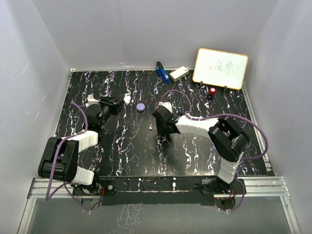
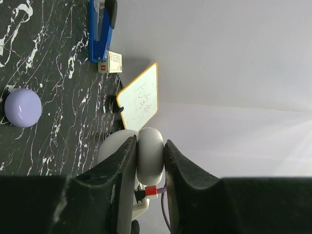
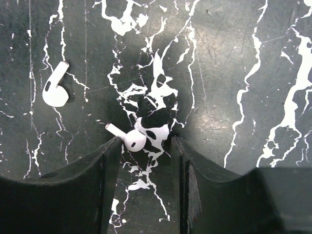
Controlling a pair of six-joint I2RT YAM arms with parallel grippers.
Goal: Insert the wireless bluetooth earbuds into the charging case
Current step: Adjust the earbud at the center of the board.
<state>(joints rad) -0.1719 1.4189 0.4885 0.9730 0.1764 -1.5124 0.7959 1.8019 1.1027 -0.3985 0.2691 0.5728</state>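
Earbud (image 3: 134,139), white, stemmed: lies on the black marble table (image 3: 243,73) between the spread fingers of the right gripper (image 3: 146,148), close against one finger. Second earbud (image 3: 54,90): on the table, well off to one side. White charging case (image 2: 150,163): clamped in the left gripper (image 2: 149,146). Risk: closing off-centre would likely shove the rounded bud sideways or catch only its stem, so it twists or pops free.

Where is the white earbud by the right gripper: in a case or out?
Out. The earbud lies bare on the table, between the fingers of the open right gripper.
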